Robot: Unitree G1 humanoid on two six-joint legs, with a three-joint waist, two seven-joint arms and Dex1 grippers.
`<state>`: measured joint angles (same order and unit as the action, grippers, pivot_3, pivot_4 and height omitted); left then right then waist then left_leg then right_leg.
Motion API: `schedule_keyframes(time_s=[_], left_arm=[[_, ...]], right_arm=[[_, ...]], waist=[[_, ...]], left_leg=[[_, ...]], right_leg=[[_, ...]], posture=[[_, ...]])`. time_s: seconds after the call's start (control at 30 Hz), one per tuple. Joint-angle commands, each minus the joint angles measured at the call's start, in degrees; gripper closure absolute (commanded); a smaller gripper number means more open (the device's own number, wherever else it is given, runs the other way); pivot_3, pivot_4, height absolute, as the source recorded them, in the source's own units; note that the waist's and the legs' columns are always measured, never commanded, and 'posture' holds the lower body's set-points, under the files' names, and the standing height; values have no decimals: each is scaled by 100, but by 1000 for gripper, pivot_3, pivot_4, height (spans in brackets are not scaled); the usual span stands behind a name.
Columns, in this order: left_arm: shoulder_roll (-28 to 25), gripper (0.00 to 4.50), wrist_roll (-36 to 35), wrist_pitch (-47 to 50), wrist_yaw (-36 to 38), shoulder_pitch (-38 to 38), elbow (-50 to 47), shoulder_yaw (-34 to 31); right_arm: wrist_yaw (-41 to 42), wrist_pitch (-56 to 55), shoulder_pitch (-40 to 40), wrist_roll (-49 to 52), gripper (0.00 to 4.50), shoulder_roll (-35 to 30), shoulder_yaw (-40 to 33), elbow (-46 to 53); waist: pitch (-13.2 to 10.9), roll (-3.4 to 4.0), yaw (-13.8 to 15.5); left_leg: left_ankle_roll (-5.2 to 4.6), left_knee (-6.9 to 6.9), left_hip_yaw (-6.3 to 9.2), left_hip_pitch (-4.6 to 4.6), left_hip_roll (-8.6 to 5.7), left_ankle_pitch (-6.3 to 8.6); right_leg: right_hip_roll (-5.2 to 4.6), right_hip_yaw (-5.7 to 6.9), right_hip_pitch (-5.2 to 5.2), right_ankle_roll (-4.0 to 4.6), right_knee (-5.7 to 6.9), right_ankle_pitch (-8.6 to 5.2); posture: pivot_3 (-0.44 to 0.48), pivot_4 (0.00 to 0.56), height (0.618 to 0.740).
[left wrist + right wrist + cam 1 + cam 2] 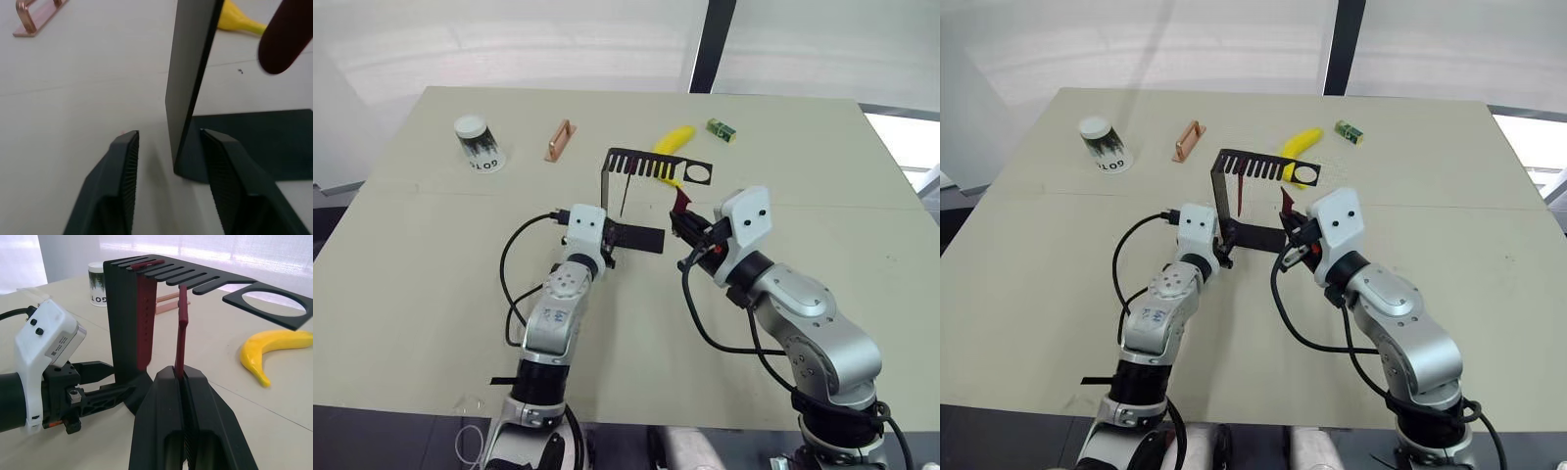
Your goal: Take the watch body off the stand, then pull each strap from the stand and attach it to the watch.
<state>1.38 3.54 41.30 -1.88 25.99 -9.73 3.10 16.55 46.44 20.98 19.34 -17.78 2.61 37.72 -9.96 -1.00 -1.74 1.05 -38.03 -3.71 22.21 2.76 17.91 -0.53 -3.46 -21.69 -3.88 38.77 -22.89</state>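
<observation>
The thin black sheet-metal stand [1234,201] sits near the middle of the pale table [411,294]. Its flat base lies on the table, its upright plate rises from one end of the base, and its comb-slotted top arm runs level toward the robot's right, ending in a round ring hole. The long axis of this top arm goes across the table from left to right.

Of two narrow dark red straps, one hangs from the slots with its long axis vertical. The first strap [145,308] hangs close against the upright plate. The second strap [181,328] is clear of the comb, and its lower end is between the fingers of the right gripper [185,377], which are closed tight on it. The watch body cannot be made out in these views.

The left gripper [168,147] is at the foot of the upright, with its two black fingers partly open, one on each side of the plate's edge; it holds nothing.

Behind the stand lie a yellow banana [674,140] and a small green box [722,129]. Further to the left are a copper-coloured handle bar [559,140] and a white cup with dark print [478,142]. The table has much free surface on both sides of the arms, and the stand is well apart from every table edge.
</observation>
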Motion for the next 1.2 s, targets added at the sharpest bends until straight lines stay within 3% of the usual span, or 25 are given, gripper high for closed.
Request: schedule_keyframes(time_s=[0.03, 0.23, 0.37, 0.5, 0.67, 0.8, 0.9, 1.0, 1.1, 1.17, 1.2], left_arm=[[-126, 169, -203, 259, 258, -86, -820, -82], [-779, 77, -820, 837, 1080, -684, -1852, -474], [-1420, 77, -1580, 69, 2322, -1421, -2247, -644], [-1996, 77, -3188, 582, 3554, -1951, -2458, -1407], [-2831, 77, -4632, 1232, 4553, -1288, -2044, -1821], [-2926, 77, -5771, 1820, 4557, -409, -1488, -2116], [-2921, 77, -5980, 1840, 4582, 63, -1211, -1936], [-2821, 77, -5745, 1561, 4591, 360, -942, -1598], [-2618, 932, -5762, 1420, 4510, 578, -730, -1427], [-2520, 1746, -5762, 1398, 4446, 694, -692, -1287], [-2483, 1746, -5768, 1400, 4390, 740, -669, -1251]], right_arm=[[200, -154, -37, 153, 4500, -125, -141, 166], [597, -224, -50, 481, 4500, -422, -394, 49], [934, -337, -42, 617, 4500, -700, -476, -140], [1478, -340, 57, 1050, 4500, -948, -605, -436], [2075, 430, 343, 2455, 4500, -1026, -1068, -920], [2601, 945, 578, 3478, 4500, -1227, -1283, -1270], [2761, 1144, 776, 3889, 4500, -1316, -1279, -1465], [2750, 1266, 1001, 4123, 4500, -1277, -1215, -1696], [2764, 1264, 1156, 4138, 4500, -1251, -1080, -1825], [2872, 1184, 1170, 4035, 4500, -1300, -935, -1816], [2905, 1154, 1167, 4005, 4500, -1320, -886, -1810]], waist=[[0, 0, 3], [0, 0, -33], [0, 1, -38], [-1, 0, -46], [-3, -2, -22], [-3, -2, -10], [-3, -2, -28], [-3, -2, -69], [-3, -2, -101], [-3, -2, -130], [-3, -2, -131]], left_leg=[[0, 0, 0, 0, -1, 0], [0, 3, 0, -2, 1, 0], [0, 2, 0, -3, 0, 0], [0, 7, 1, -4, 1, 0], [-2, -2, 13, -6, -3, 0], [-9, -2, 19, 0, -2, 4], [-13, 0, 21, 0, -2, 7], [-13, -2, 20, -1, -2, 7], [-12, -5, 21, -1, -1, 6], [-12, -4, 21, 2, 1, 6], [-12, -3, 21, 2, 0, 6]], right_leg=[[0, 0, 0, 0, -1, 0], [2, 0, 2, 0, -2, 0], [1, 0, 2, 0, -13, 0], [-1, 2, 5, 1, -16, 0], [-1, 6, 16, 1, -29, 0], [-3, 14, 16, 1, -16, 0], [-3, 15, 16, 1, -18, 0], [-3, 14, 17, 1, -20, 0], [-2, 14, 17, 1, -21, 0], [0, 14, 15, 1, -19, 0], [-1, 14, 15, 1, -19, 0]], posture=[[0, 150, 740], [0, 150, 740], [0, 150, 740], [0, 150, 740], [0, 150, 740], [0, 150, 740], [0, 150, 740], [0, 150, 740], [0, 150, 740], [0, 150, 740], [0, 150, 740]])
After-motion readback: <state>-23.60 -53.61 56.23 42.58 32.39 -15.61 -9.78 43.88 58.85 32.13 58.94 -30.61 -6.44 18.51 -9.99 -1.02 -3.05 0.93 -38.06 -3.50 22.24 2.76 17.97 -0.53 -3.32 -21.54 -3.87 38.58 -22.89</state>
